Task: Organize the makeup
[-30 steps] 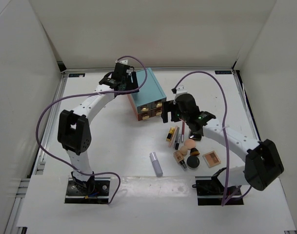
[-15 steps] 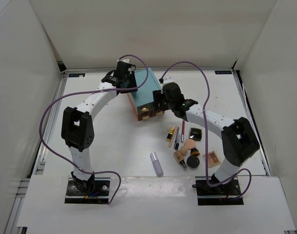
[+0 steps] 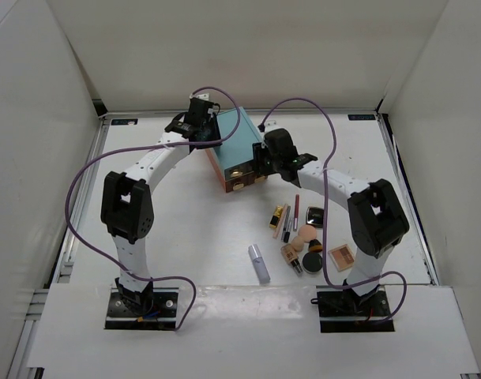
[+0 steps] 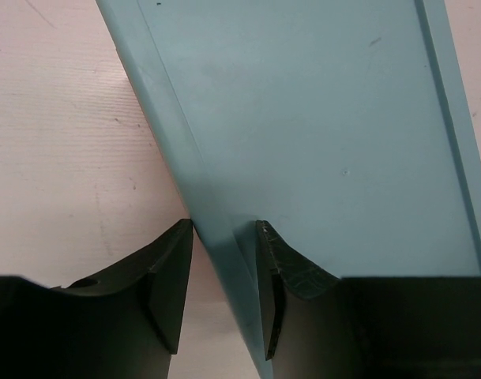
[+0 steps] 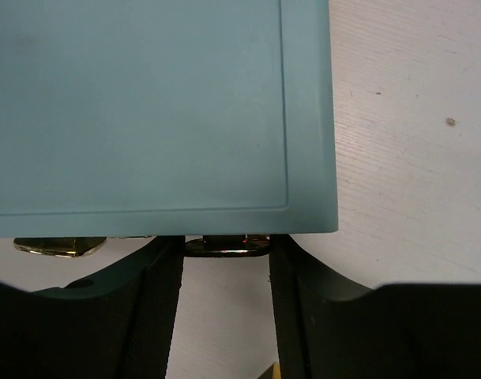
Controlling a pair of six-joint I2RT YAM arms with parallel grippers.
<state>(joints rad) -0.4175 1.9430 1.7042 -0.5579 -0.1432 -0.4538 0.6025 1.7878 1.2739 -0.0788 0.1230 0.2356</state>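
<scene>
The makeup lies loose at front right: a gold lipstick tube (image 3: 279, 215), a silver-lilac tube (image 3: 258, 264), slim black sticks (image 3: 287, 227), peach sponges (image 3: 307, 234), a round black compact (image 3: 313, 260) and a square tan-pink palette (image 3: 343, 256). My right gripper (image 3: 262, 168) (image 5: 224, 254) is at the teal drawer box's (image 3: 236, 146) front. Its fingers close on both ends of a gold handle (image 5: 224, 245). My left gripper (image 3: 206, 134) (image 4: 224, 234) is shut narrowly over the box's (image 4: 319, 118) back left edge.
A second gold handle (image 5: 58, 247) shows left of the gripped one. A small black square case (image 3: 314, 215) and a red stick (image 3: 297, 207) lie among the makeup. White walls enclose the table (image 3: 185, 229) on three sides.
My right arm has swung from above the makeup up and left to the box's front, with its fingers now around a gold handle. The left gripper stays at the box's back edge.
</scene>
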